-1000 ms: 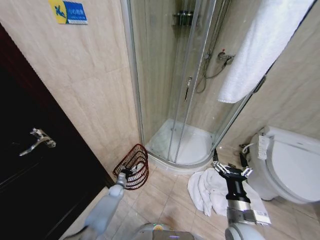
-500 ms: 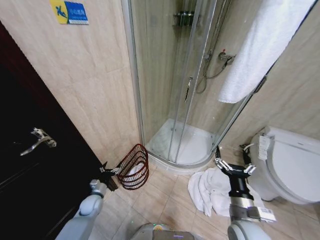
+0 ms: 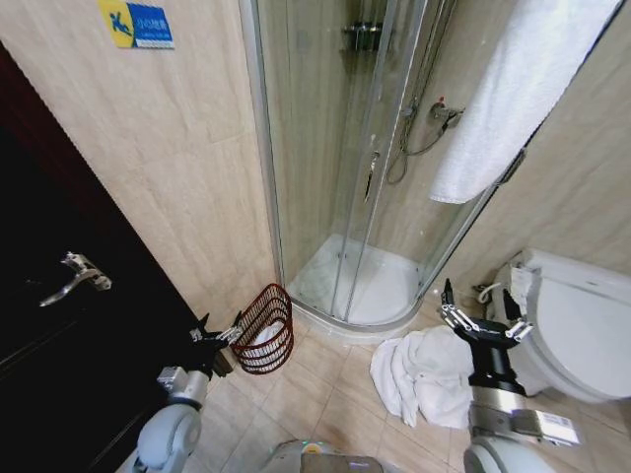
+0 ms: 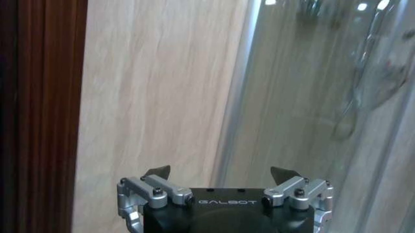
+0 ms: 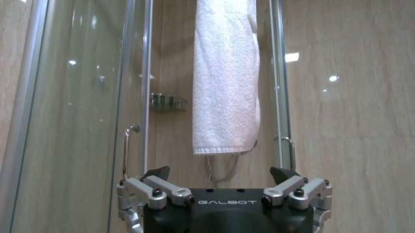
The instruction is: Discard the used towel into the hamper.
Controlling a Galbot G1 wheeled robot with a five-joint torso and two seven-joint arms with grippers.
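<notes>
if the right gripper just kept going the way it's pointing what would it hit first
Probably the hanging white towel: the open right gripper points up at it beside the shower glass. Nothing closer shows, though depth is unclear.

The hamper (image 3: 264, 329) stands on the floor against the wall, left of the shower stall (image 3: 365, 158), the door (image 3: 69, 325) to its left. A crumpled towel (image 3: 424, 374) lies on the floor right of it, beside the toilet (image 3: 567, 320), before the stall

"GALBOT" reads in pale letters across the black body of the left gripper (image 4: 220, 173) and the right gripper (image 5: 220, 173) alike, while the blue-and-yellow wall sign (image 3: 136, 23) carries characters too small to read.
</notes>
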